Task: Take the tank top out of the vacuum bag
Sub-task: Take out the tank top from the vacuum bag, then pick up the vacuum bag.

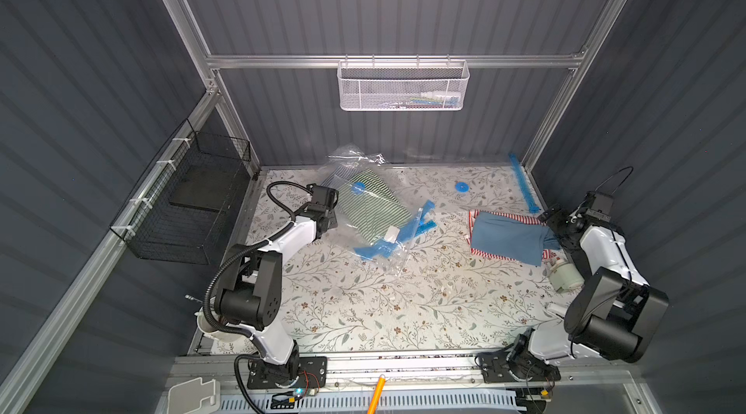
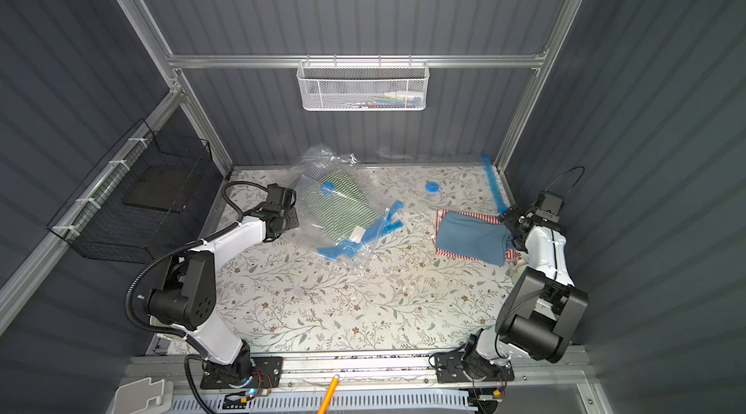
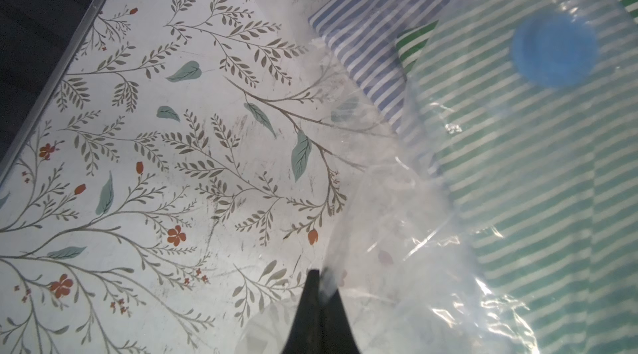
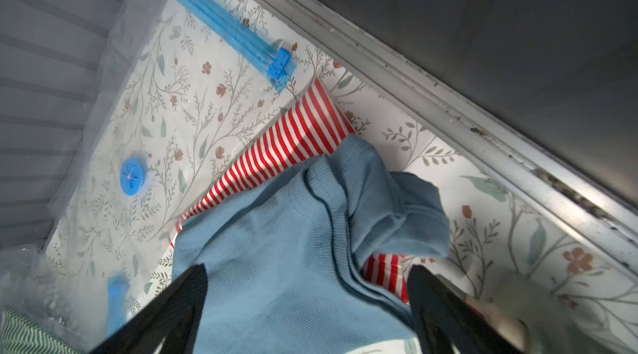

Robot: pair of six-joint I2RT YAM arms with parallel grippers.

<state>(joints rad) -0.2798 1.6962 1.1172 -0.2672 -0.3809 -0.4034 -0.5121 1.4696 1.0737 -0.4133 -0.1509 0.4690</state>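
**Task item.** The tank top (image 1: 508, 238), a blue ribbed garment, lies outside the vacuum bag (image 1: 375, 254). It rests on a red-striped garment (image 4: 297, 134) at the right side of the counter (image 1: 363, 303). It is well apart from the filled bag, but close beside a second, empty bag.

**Right end effector** (image 4: 307, 267). The jaws stand wide, with nothing clamped. The blue cloth lies directly beneath and between them.

**Left end effector** (image 3: 319, 278). The jaws are closed, pinching a fold of the bag's clear film near the counter's left edge.

**Governing relation.** The tank top sits immediately in front of the right end effector, so the right arm is far nearer. Its long axis runs from that end effector toward the counter's middle. By judgement, the removal looks complete, and only withdrawal of the arm remains.

**Bag contents.** 2 garments show through the film, a green-striped garment (image 1: 371, 206) and a blue-striped garment (image 3: 373, 41).

**Obscured.**
- The tank top's end nearest the right end effector is bunched, so its straps cannot be made out.
- It cannot be told whether the right fingertips touch the cloth.
- In both top views the left wrist covers the left end effector.
- The bag's blue zip strip (image 1: 407, 232) is crumpled, and the state of its mouth is unclear.
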